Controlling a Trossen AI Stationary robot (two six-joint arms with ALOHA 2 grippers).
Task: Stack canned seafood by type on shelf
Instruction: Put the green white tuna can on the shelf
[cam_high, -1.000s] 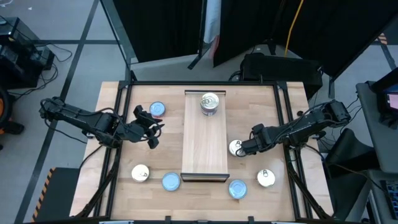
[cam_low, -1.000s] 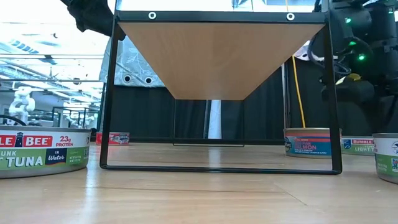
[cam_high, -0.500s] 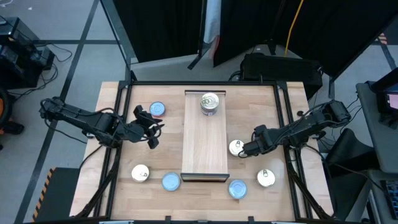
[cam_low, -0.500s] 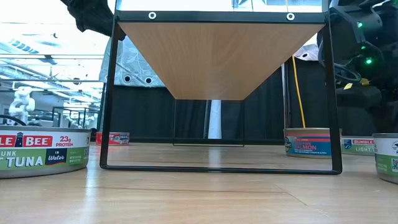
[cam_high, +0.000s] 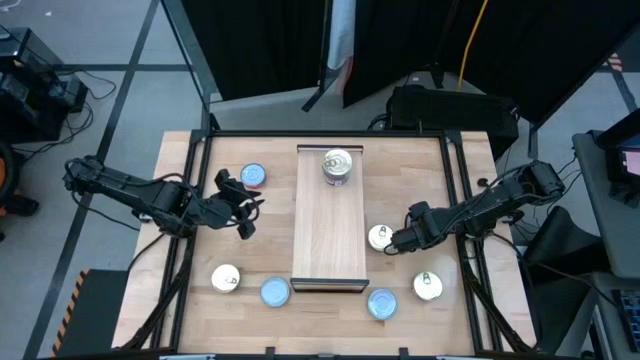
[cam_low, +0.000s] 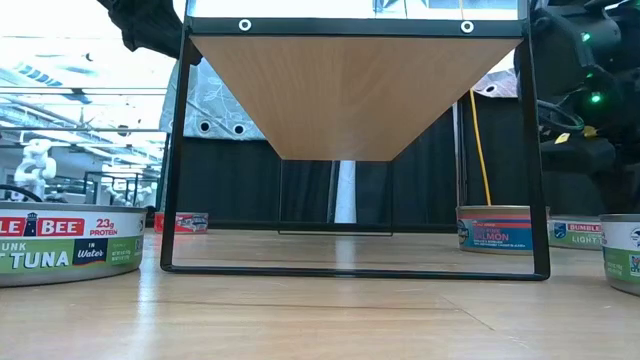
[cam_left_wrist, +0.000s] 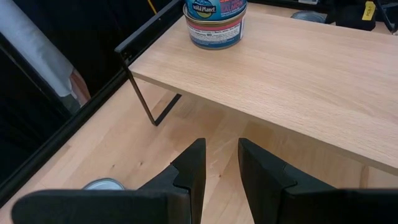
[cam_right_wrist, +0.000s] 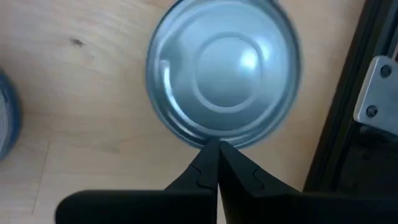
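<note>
The shelf (cam_high: 326, 225) stands raised on a black frame in the table's middle, and a stack of two tins (cam_high: 337, 166) sits at its far end, also shown in the left wrist view (cam_left_wrist: 215, 22). Loose tins rest on the table: a blue one (cam_high: 253, 176) at far left, a cream one (cam_high: 226, 279) and a blue one (cam_high: 275, 292) at near left, and a blue one (cam_high: 382, 303) and a pale one (cam_high: 428, 286) at near right. A silver tin (cam_high: 378, 237) lies right of the shelf. My right gripper (cam_right_wrist: 217, 148) is shut, tips at this tin's rim (cam_right_wrist: 205, 140). My left gripper (cam_left_wrist: 222, 152) is open, left of the shelf. My right gripper's shut fingertips stand over the silver tin's rim (cam_right_wrist: 233, 144), pointing down from above. Whether they touch it I cannot tell. The tin sits flat on the table.
The shelf's board (cam_low: 355, 90) stands high on its black frame legs (cam_low: 178, 160), with room beneath. Black rails (cam_high: 205, 160) run along the table's left and right sides. In the low view, tins (cam_low: 70, 245) (cam_low: 503, 228) sit on either side of the frame.
My right arm has shifted slightly toward the table's near edge beside the silver tin; the tin has stayed in place.
</note>
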